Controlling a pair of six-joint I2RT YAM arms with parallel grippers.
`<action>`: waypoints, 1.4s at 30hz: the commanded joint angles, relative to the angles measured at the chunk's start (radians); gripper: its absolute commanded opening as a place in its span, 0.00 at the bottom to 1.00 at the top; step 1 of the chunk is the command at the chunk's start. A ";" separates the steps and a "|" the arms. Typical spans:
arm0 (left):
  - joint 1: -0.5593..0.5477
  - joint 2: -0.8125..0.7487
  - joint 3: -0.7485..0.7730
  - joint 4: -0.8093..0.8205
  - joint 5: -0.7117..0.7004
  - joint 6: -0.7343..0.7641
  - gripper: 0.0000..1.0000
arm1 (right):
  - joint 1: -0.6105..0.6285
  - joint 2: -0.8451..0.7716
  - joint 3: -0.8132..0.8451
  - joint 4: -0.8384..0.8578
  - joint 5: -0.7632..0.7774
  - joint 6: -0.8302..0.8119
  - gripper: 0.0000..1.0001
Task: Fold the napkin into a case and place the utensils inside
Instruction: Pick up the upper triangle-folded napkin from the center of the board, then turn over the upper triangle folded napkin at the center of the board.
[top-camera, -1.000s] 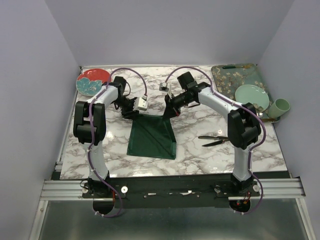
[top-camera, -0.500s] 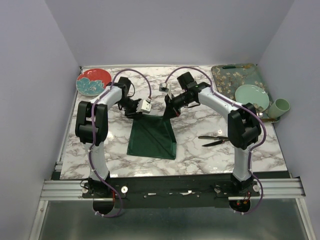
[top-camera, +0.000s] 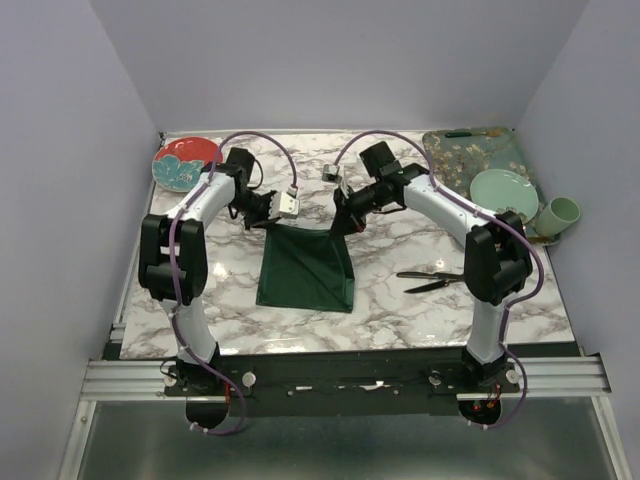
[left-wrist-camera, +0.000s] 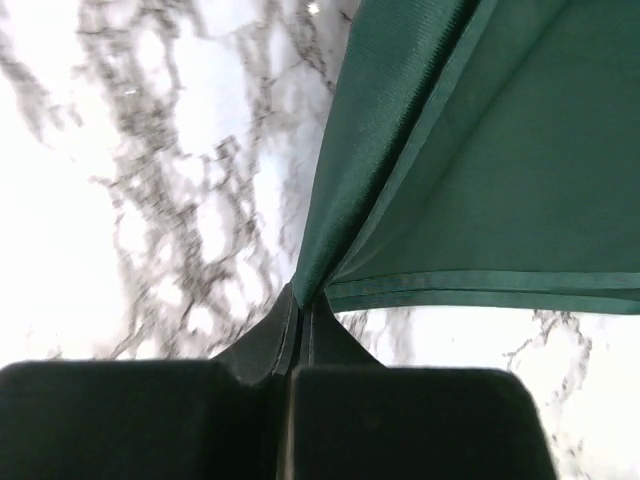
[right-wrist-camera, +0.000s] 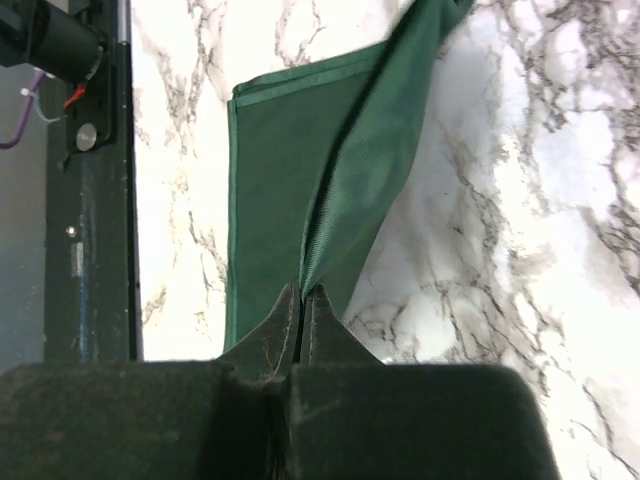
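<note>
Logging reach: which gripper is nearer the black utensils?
Right. The right gripper, pinching the napkin, sits left of the utensils; the left gripper pinches the napkin's opposite corner, farther away.

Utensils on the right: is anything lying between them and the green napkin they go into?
Nothing visible does. Only bare table lies between the utensils and the napkin, whose far corners the left gripper and right gripper pinch.
</note>
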 joint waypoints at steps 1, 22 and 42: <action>0.007 -0.116 0.014 -0.004 0.016 -0.186 0.00 | -0.030 -0.048 -0.006 0.002 0.048 -0.057 0.01; 0.007 -0.153 0.318 0.120 -0.279 -0.571 0.00 | -0.112 -0.003 0.350 0.017 0.161 -0.277 0.01; -0.103 -0.521 -0.557 0.560 -0.415 -0.535 0.00 | 0.040 -0.163 -0.267 0.220 0.212 -0.691 0.01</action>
